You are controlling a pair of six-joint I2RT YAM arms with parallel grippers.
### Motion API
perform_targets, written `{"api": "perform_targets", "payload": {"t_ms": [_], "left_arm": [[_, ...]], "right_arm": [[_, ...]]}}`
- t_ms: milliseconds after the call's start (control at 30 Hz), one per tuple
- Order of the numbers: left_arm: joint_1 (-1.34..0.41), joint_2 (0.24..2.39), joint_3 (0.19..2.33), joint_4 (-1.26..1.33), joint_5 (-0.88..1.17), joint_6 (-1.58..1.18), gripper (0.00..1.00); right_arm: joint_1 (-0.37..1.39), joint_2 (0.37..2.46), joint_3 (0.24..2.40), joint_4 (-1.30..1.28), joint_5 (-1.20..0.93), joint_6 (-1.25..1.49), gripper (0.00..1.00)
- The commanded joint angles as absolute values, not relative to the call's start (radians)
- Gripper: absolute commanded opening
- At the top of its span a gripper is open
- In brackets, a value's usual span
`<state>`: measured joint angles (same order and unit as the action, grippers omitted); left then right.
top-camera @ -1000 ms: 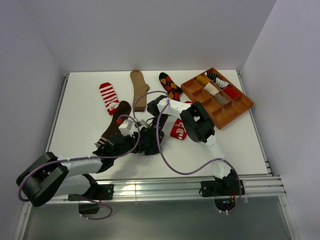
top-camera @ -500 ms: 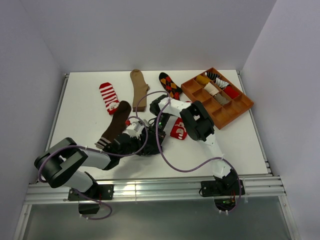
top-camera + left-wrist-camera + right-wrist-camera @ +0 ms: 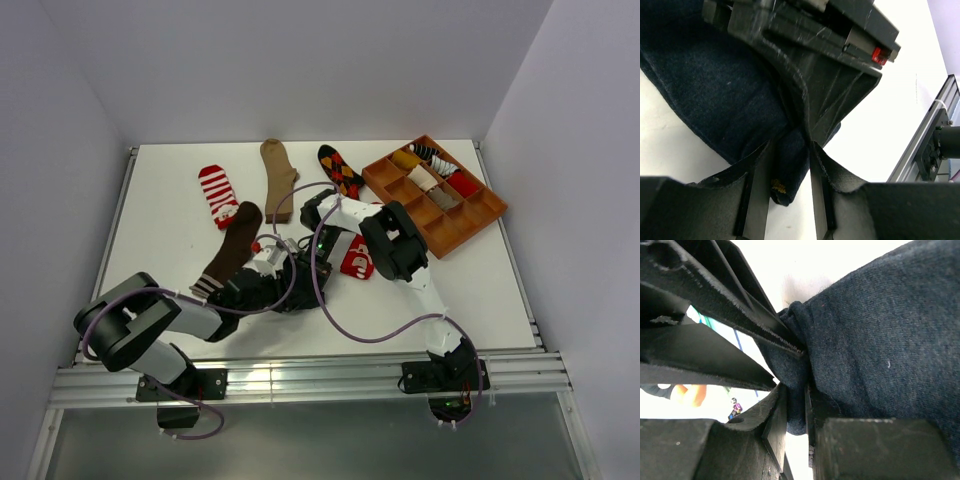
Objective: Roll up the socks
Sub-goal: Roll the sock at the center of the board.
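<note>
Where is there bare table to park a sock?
Widest: front right, between the red sock, the tray and the right rail. Also a strip left of the striped sock. Crowded at centre, where left gripper and right gripper pinch the navy sock.

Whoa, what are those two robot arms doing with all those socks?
Both arms are working on one navy sock in the middle of the table. The left claw and the right claw each pinch a fold of it, close together. The striped sock, tan sock, argyle sock, dark brown sock and red sock lie flat, not rolled. The wooden tray on the right holds some rolled socks.
</note>
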<state>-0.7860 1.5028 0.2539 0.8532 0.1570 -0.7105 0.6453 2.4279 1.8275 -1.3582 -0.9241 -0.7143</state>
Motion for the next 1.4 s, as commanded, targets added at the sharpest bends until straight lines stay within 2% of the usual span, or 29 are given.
{"api": "perform_targets", "payload": {"t_ms": [0,200,367,467,533,600,700,800,1100,1367], "left_arm": [[-0.793,1.517,0.23,0.884,0.198,-0.73,0.4],[-0.792,1.514,0.225,0.859,0.192,-0.735,0.38],[-0.792,1.539,0.247,0.833,0.186,-0.744,0.31],[-0.792,1.546,0.259,0.805,0.179,-0.75,0.19],[-0.792,1.551,0.273,0.784,0.181,-0.756,0.07],[-0.792,1.554,0.279,0.769,0.175,-0.761,0.0],[-0.79,1.566,0.29,0.727,0.169,-0.764,0.0],[-0.788,1.581,0.296,0.704,0.17,-0.782,0.0],[-0.733,1.62,0.264,0.764,0.265,-0.824,0.0],[-0.637,1.618,0.298,0.678,0.434,-0.916,0.0]], "right_arm": [[0.638,2.45,1.856,-1.293,-0.873,-0.716,0.22],[0.635,2.447,1.853,-1.286,-0.868,-0.706,0.22],[0.634,2.447,1.85,-1.276,-0.865,-0.695,0.22],[0.632,2.442,1.848,-1.267,-0.862,-0.686,0.23],[0.63,2.433,1.847,-1.256,-0.858,-0.674,0.27],[0.63,2.404,1.829,-1.224,-0.853,-0.663,0.36],[0.624,2.338,1.764,-1.137,-0.835,-0.621,0.44],[0.609,2.295,1.717,-1.088,-0.834,-0.586,0.48],[0.516,2.119,1.563,-0.918,-0.822,-0.476,0.51],[0.405,1.927,1.419,-0.782,-0.782,-0.492,0.52]]}}
